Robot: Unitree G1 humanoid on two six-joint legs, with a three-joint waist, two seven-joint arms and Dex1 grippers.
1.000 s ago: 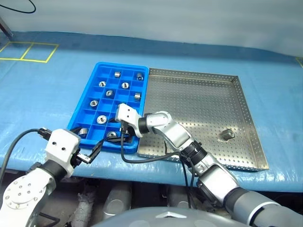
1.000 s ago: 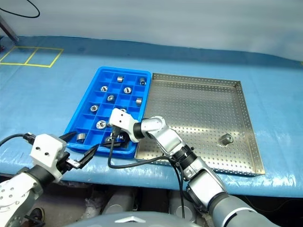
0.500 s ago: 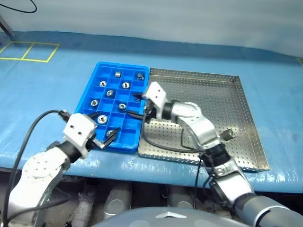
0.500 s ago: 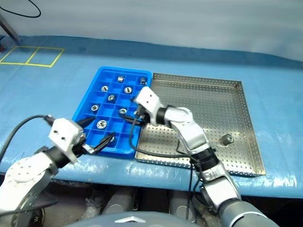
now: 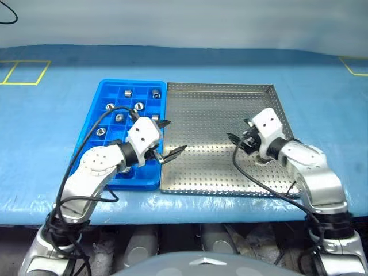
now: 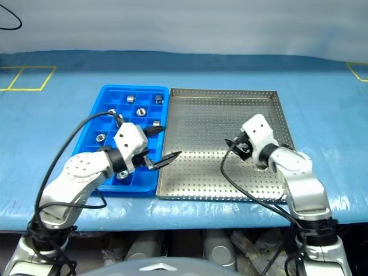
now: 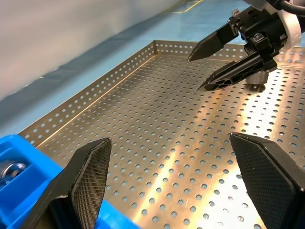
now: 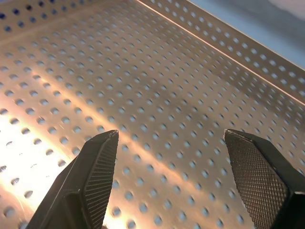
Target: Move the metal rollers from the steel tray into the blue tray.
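Right gripper (image 5: 238,142), jaws parted and empty, has swung from the blue tray (image 5: 92,145) across the steel tray (image 5: 218,115) toward its last roller (image 7: 256,80); left gripper (image 5: 169,138) hovers wide open, empty.

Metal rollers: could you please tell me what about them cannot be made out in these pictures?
- Steel tray, head views: the right hand and its wrist cover part of the floor, so any roller there is hidden. In the left wrist view a silvery bit under that hand is too little to identify.
- Blue tray, head views: the left arm covers the near compartments, so the metal rollers cannot be counted.
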